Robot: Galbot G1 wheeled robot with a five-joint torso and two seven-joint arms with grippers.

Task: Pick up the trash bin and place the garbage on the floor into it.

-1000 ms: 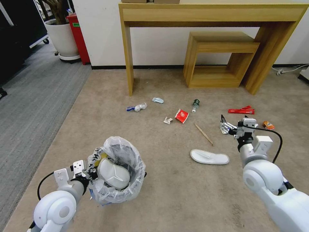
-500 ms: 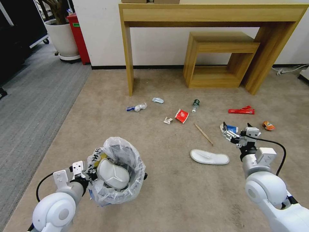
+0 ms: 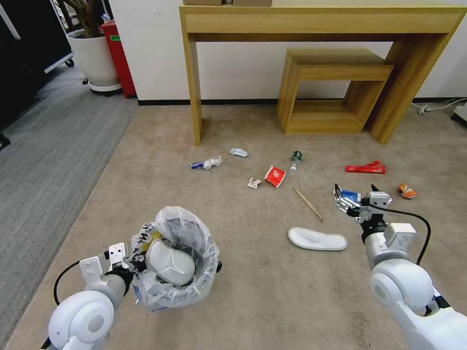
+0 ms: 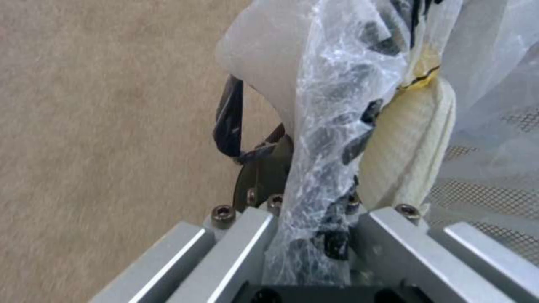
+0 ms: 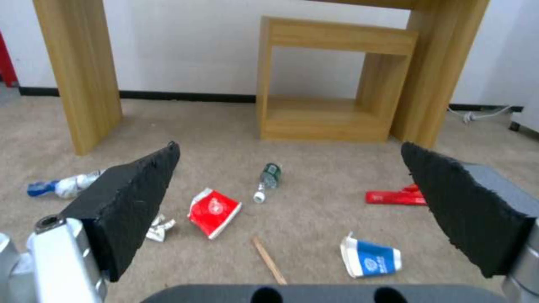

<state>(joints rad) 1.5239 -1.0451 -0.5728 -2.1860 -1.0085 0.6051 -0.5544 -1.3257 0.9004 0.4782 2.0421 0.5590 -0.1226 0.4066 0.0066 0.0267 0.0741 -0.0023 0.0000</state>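
The trash bin (image 3: 177,265) is hanging low at the robot's left, with the left gripper (image 3: 127,262) pinching its rim; a white slipper (image 3: 171,261) is lying inside. In the left wrist view, the fingers (image 4: 387,235) are clamping the plastic liner (image 4: 331,139). In the right wrist view, the right gripper (image 5: 292,210) is spreading wide (holding nothing) above a blue-white cup (image 5: 370,261).

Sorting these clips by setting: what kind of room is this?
Probably an office or lab corner staged for testing: carpeted floor, a wooden console table against a white wall, a potted plant on a wheeled stand.
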